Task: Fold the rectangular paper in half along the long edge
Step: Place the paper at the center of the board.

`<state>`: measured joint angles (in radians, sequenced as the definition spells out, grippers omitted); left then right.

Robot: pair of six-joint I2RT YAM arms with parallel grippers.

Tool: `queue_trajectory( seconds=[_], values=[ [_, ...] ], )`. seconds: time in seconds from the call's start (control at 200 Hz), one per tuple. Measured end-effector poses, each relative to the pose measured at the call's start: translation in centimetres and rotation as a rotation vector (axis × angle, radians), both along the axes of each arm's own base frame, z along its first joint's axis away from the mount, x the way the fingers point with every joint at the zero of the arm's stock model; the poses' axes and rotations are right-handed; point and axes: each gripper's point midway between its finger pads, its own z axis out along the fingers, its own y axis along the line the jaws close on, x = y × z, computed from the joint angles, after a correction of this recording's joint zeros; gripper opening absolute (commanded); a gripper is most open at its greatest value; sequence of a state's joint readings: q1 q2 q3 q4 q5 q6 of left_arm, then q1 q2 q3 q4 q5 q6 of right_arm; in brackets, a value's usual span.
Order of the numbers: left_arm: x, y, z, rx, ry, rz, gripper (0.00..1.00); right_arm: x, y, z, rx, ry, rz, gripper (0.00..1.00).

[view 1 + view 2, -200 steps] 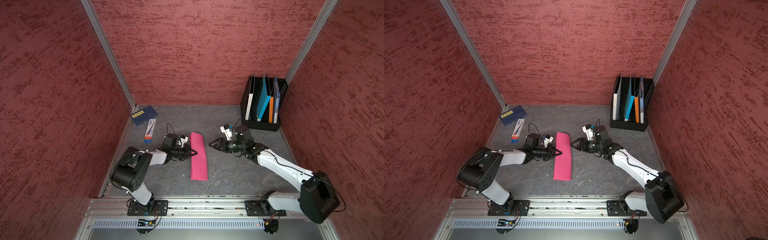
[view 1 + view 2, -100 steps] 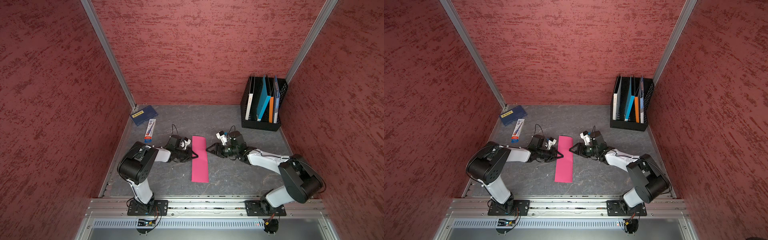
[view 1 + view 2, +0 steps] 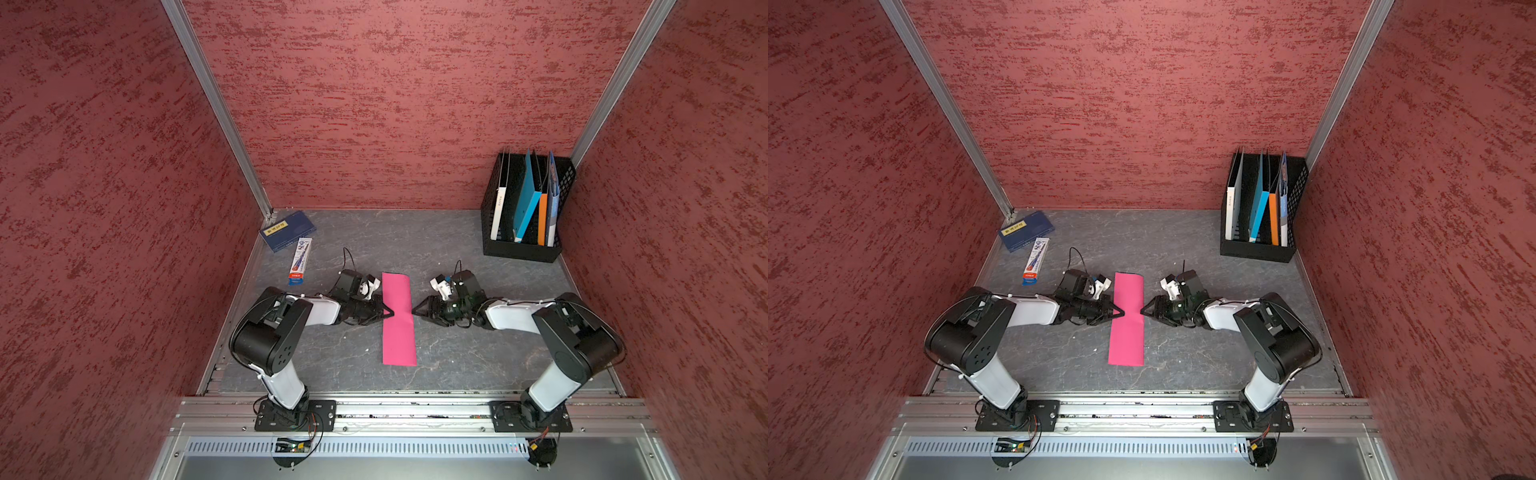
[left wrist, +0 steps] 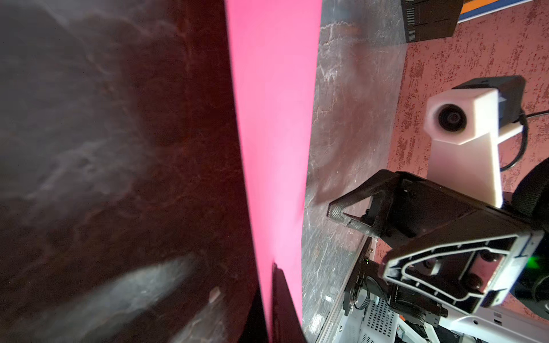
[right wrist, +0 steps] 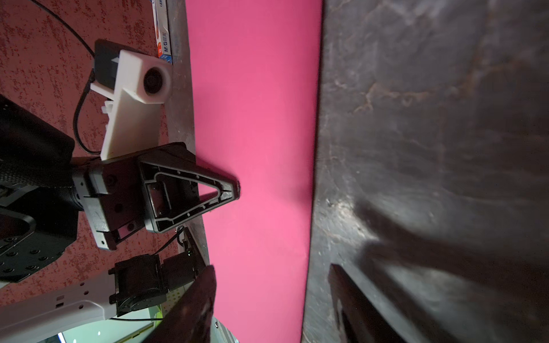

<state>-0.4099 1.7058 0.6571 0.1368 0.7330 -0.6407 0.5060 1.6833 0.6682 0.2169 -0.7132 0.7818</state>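
paper [image 3: 399, 328] [image 3: 1126, 328] is seen in both top views lying flat on the table [image 3: 457, 365], its long side running away from the robot, midway between the two arms. the left gripper [image 3: 388, 311] is laid over the left edge of the sheet, near its middle. the right gripper [image 3: 415, 309] is pointed at the right edge, just beside it.

in the left wrist view the left gripper [image 4: 267, 276] is shown closed, with the edge of the paper [image 4: 273, 118] pinched between its fingers. the right gripper [image 4: 359, 240] is seen just clear of the sheet.

in the right wrist view the right gripper [image 5: 271, 267] is held partly open with nothing gripped. the right edge of the paper [image 5: 255, 118] is framed between its fingers.
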Motion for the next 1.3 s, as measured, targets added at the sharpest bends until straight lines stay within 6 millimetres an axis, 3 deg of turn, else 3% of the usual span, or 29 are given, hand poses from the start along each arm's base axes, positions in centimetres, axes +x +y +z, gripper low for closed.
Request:
queue_trajectory(
  seconds=[0.401, 0.631, 0.887, 1.057, 1.298],
  values=[
    [1.6, 0.2, -0.2, 0.162, 0.001, 0.023, 0.00, 0.1, 0.8, -1.3, 0.030, 0.018, 0.034, 0.61],
    [1.3, 1.3, -1.5, 0.277, 0.051, 0.042, 0.00, 0.6, 1.5, -1.3, 0.063, 0.005, 0.057, 0.61],
    [1.4, 1.2, -1.6, 0.311, 0.056, 0.031, 0.00, 0.6, 1.7, -1.1, 0.055, 0.003, 0.055, 0.61],
    [1.4, 0.8, -1.5, 0.318, 0.059, 0.022, 0.00, 0.3, 2.4, -0.5, 0.033, 0.002, 0.063, 0.61],
    [1.3, 0.7, -1.5, 0.340, 0.063, 0.018, 0.00, 0.6, 4.4, 2.3, 0.061, -0.064, 0.096, 0.61]
  ],
)
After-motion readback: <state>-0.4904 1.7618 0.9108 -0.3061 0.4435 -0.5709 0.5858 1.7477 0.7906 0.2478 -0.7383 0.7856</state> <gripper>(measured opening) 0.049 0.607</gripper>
